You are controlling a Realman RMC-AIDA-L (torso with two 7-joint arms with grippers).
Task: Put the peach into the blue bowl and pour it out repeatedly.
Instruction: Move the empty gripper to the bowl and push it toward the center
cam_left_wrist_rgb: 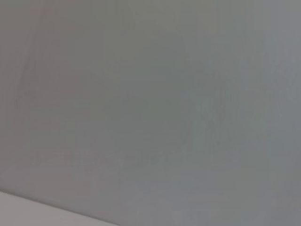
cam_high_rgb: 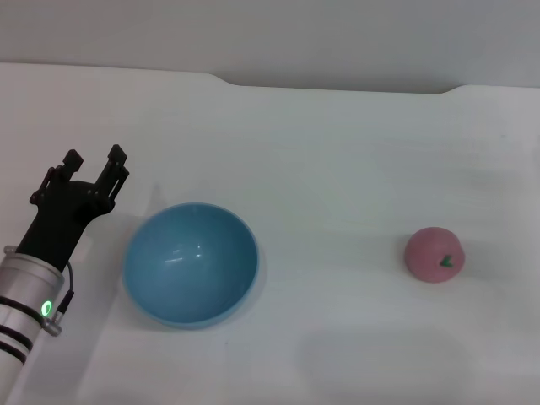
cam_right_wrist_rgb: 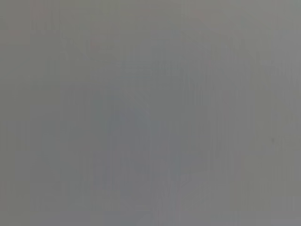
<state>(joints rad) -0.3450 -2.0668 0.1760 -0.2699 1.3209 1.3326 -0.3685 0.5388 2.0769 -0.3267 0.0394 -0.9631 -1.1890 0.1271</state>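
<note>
- Jaws of left gripper [cam_high_rgb: 94, 160]: apart, nothing between them; two black fingers [cam_high_rgb: 117, 156] seen, tips pointing away from robot.
- Left gripper sits at left side of table [cam_high_rgb: 337, 143], just beside blue bowl [cam_high_rgb: 191, 263], not touching it as far as head view shows.
- Right gripper: not seen in any view, jaws part open.
- Count: 1 blue bowl, 1 peach [cam_high_rgb: 434, 254], 1 gripper visible.
- Blue bowl: upright, opening facing up, interior holds nothing; stands on table left of centre.
- Peach: on table surface, well apart from bowl, toward robot's right; green leaf mark faces camera. Not in bowl.
- Table: white, w/ a notched far edge; grey wall behind it.
- Left wrist view: plain grey field w/ a paler strip at one corner, possibly wall above table edge, cannot confirm. No task items in it.
- Right wrist view: uniform grey, nothing identifiable.
</note>
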